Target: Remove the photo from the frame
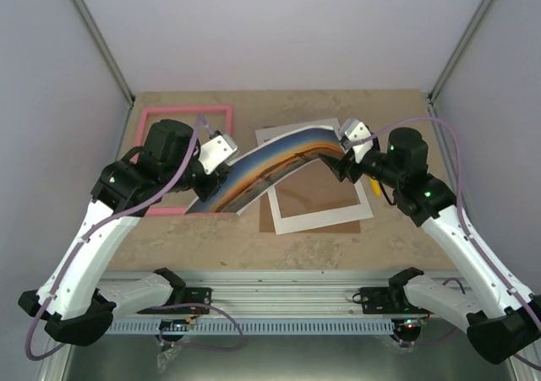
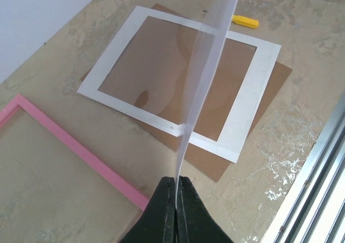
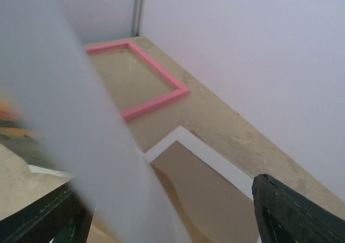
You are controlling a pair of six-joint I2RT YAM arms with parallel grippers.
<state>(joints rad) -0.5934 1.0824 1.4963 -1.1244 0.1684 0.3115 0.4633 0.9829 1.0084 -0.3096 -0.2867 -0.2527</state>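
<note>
The left end effector (image 2: pixel 177 194) was pressed together on one edge of the photo (image 1: pixel 270 166), pinching it. The photo bent in an arch above the bench (image 1: pixel 279 250), in the middle of the top view. The right end effector (image 3: pixel 161 221) was spread wide around its other end. The pink frame (image 1: pixel 184 111) lay flat at the upper left.

The thin pink rectangular frame (image 1: pixel 182 111) by the far left corner is half buried under the left arm (image 1: pixel 127 187). The curved paper sunset photo (image 1: pixel 270 157) covers part of the white card mat (image 1: pixel 321 222), and up close it's just pale blur.
</note>
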